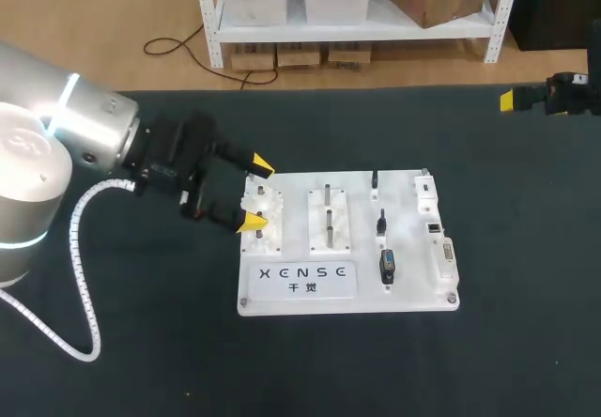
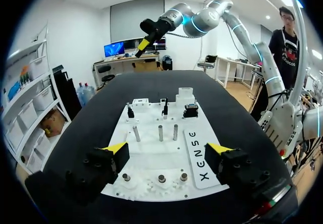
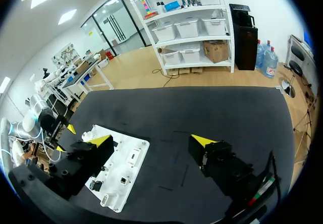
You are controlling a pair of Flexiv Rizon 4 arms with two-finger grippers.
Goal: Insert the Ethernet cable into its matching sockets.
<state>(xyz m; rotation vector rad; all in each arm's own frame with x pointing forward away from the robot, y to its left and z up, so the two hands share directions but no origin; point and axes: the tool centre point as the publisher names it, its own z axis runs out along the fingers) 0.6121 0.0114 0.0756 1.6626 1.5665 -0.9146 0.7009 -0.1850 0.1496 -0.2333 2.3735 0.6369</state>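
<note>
My left pincer (image 1: 255,193) hangs, fingers apart, over the white board's (image 1: 404,300) left end. My right pincer (image 3: 151,141), also apart, is well away. The black Ethernet cable (image 1: 387,267) sits near the board's right end.

Head view: taken from above and behind robot, tilted down on dark table (image 1: 526,248); white board (image 1: 362,239) framed whole at middle distance. Left wrist view: set low and close over board's gear end, faced along its length. Right wrist view: held higher, well off board's side, faced across table. Board shared by all three views; right arm (image 2: 202,19) caught in left wrist view, left arm (image 3: 26,127) in right.
</note>
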